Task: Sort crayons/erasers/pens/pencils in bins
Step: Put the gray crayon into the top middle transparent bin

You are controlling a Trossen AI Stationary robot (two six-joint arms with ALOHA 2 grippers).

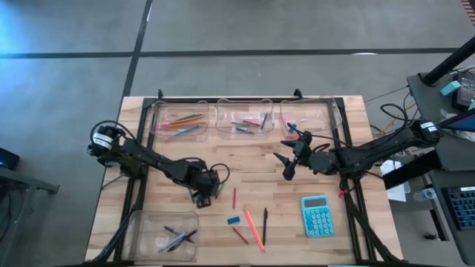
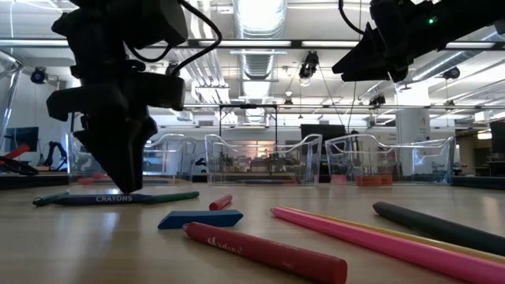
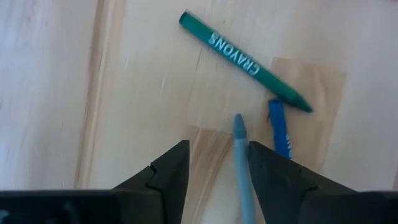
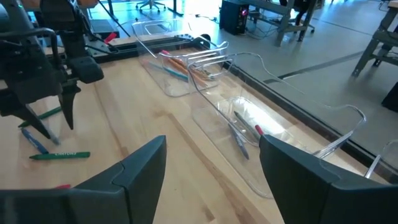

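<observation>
My left gripper (image 1: 205,194) is open, low over the table's left middle. Its fingers stand on either side of a grey-blue crayon (image 3: 242,168). A green crayon (image 3: 245,62) and a blue crayon (image 3: 281,127) lie flat just beyond it; both also show in the low view (image 2: 102,199). My right gripper (image 1: 287,167) is open and empty, raised above the table in front of the far right bin (image 1: 308,119). Near the front lie a blue eraser (image 1: 233,219), two red crayons (image 1: 234,197) (image 1: 239,235), a pink pencil (image 1: 254,230) and a black pen (image 1: 265,216). My left gripper points down at the table with the grey-blue crayon (image 3: 239,140) lying along the gap, close to the inner side of one finger (image 3: 267,171). I cannot tell whether that finger touches it.
Three clear bins stand along the far edge: the left one (image 1: 178,119) holds pencils, the middle one (image 1: 241,119) several sticks, the right one small pieces. A fourth bin (image 1: 163,233) at the near left holds pens. A teal calculator (image 1: 318,215) lies at the near right.
</observation>
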